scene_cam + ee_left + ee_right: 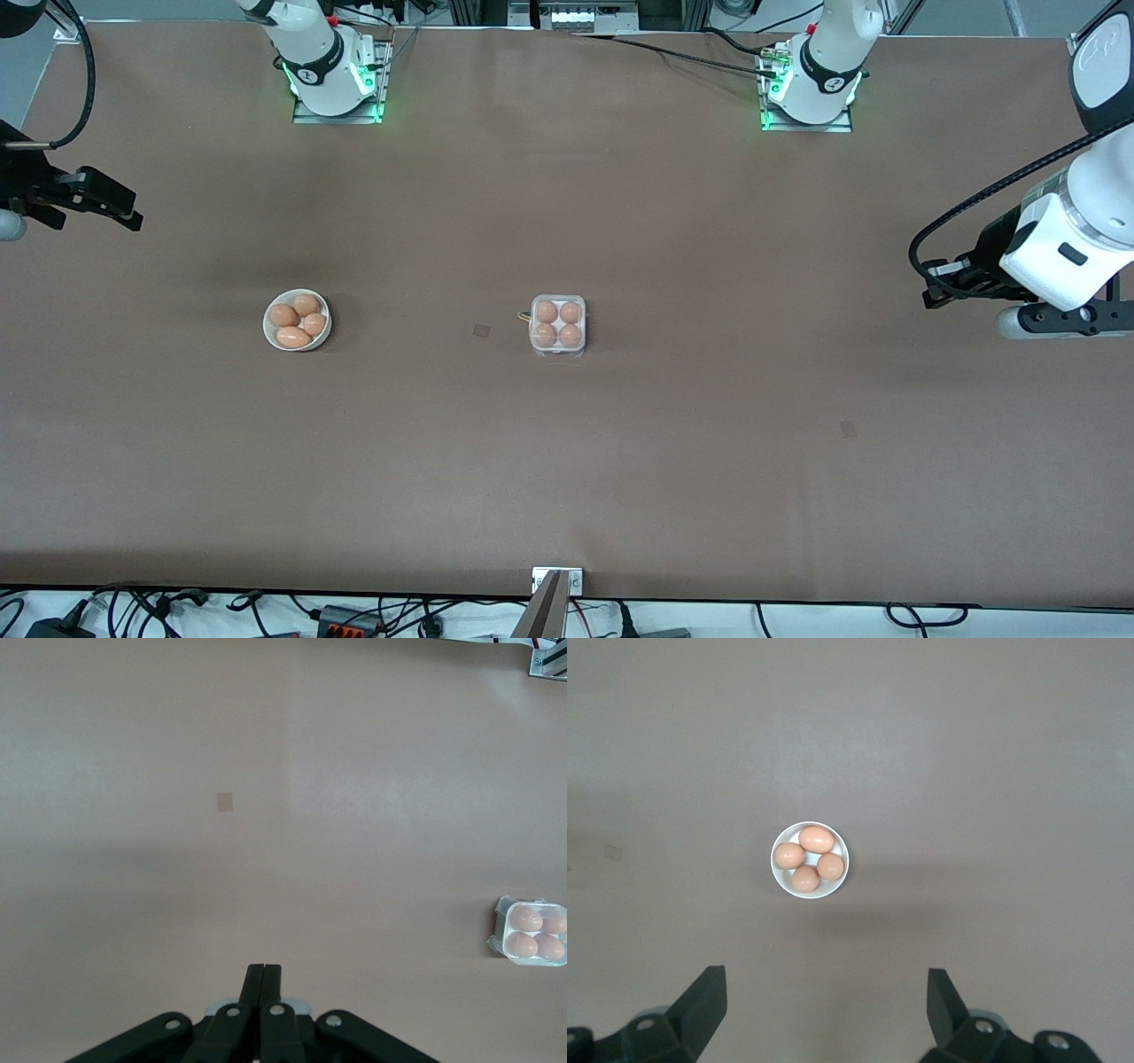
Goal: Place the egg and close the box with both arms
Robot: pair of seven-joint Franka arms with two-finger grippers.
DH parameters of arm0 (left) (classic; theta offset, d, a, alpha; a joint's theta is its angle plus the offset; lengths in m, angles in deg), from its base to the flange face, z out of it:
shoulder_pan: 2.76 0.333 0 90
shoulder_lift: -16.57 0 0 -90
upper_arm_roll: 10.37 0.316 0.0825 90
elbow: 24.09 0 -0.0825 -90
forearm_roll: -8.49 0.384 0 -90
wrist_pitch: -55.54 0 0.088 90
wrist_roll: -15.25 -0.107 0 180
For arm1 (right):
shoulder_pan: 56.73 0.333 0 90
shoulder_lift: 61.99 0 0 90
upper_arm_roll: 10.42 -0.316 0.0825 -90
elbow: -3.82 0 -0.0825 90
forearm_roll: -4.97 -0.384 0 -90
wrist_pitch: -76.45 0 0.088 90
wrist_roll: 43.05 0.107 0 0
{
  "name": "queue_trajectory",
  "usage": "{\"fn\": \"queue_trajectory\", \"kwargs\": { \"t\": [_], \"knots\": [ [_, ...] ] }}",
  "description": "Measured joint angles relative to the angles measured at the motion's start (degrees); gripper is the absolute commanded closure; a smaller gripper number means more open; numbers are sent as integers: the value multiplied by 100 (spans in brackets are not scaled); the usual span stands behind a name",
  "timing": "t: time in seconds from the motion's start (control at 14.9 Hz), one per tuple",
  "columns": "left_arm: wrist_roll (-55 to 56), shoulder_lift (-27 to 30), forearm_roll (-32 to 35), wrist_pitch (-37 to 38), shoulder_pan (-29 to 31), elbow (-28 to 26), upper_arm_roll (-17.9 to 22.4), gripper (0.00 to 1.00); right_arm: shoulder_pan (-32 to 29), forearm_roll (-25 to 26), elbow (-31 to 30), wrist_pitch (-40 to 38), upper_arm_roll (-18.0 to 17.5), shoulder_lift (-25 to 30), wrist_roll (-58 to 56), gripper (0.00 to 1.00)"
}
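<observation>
Front: box (557,325) mid-table, four eggs (547,312) in cells, lid looks down. Bowl (297,320) with four more eggs toward right arm's end. Left gripper (941,283) over left arm's end of table, right gripper (120,208) over right arm's end.

Left wrist: jaws shut, empty; box well apart.

Right wrist: right gripper (826,992) jaws wide, empty, over table near bowl (780,870).

Judgement: eggs light, smooth, brittle, grip at middle gently; box thin, flexible, press lid edge.

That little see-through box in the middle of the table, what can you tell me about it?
The box is a small square carton of clear, glossy plastic with rounded corners. Its four round cells each hold a tan-brown egg, so it is full. The lid looks to be down over the eggs, though the clear plastic makes that hard to confirm. It sits flat on the brown table, mid-table, with the white bowl toward the right arm's end. Neither claw touches it.
</observation>
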Motion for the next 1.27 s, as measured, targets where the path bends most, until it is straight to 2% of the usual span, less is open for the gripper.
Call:
{"fn": "queue_trajectory", "kwargs": {
  "t": [0.07, 0.13, 0.2, 0.34, 0.47, 0.67, 0.8, 0.94, 1.27],
  "knots": [
    [14, 8, 0, 65, 3, -2, 0, 94, 0, 0, 0, 0, 0, 0, 0, 0],
    [21, 11, 0, 138, 8, -5, 0, 78, 0, 0, 0, 0, 0, 0, 0, 0],
    [26, 13, 0, 184, 17, -9, 1, 58, 0, 0, 0, 0, 0, 0, 0, 0],
    [63, 18, 0, 218, 37, -20, 4, 0, 0, 0, 0, 0, 0, 0, 0, 0],
    [145, 71, 0, 226, 64, -100, 6, 0, 0, 0, 0, 0, 0, 0, 0, 0],
    [150, 413, 0, 169, 91, -566, 2, 0, 0, 0, 1, 0, -4, 0, 0, 0],
    [151, 756, 0, -303, 90, -1089, -12, 0, 1, 0, 1, -1, -12, 0, 0, 0],
    [155, 947, 0, -578, 90, -1389, -12, 0, 1, 0, 1, -1, -13, 0, 0, 0],
    [162, 1215, 0, -604, 92, -1582, -12, 0, 2, 0, 1, -4, -23, 0, 0, 0]
  ]
}}
